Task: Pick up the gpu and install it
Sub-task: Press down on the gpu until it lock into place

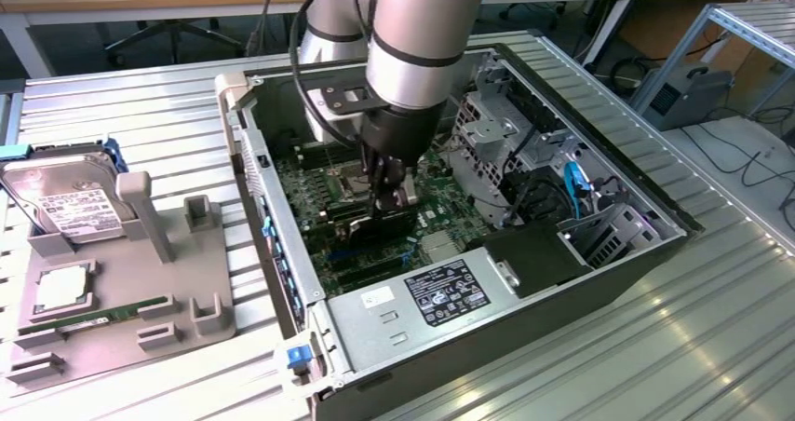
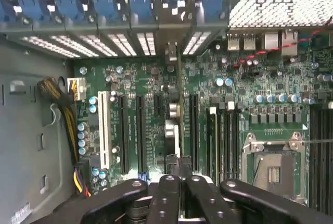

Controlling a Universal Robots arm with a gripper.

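The gpu (image 2: pixel 175 125) stands on edge in a motherboard slot inside the open computer case (image 1: pixel 267 207), its metal bracket end toward the blue-latched rear slots. In the exterior view it is the dark card (image 1: pixel 370 227) right under the arm. My gripper (image 2: pixel 177 164) hangs directly above the card's upper edge with its fingers pressed together, and nothing shows between them. I cannot tell whether the fingertips touch the card. From the exterior view the gripper (image 1: pixel 395 197) reaches down into the middle of the case.
A grey fixture (image 1: pixel 186 300) at the exterior view's left carries a hard drive (image 1: pixel 69 207), a processor (image 1: pixel 62 289) and a RAM stick (image 1: pixel 106 314). Inside the case are the power supply (image 1: pixel 429 295), drive cages (image 1: pixel 497 132), cables (image 2: pixel 57 94) and the CPU socket (image 2: pixel 273 169).
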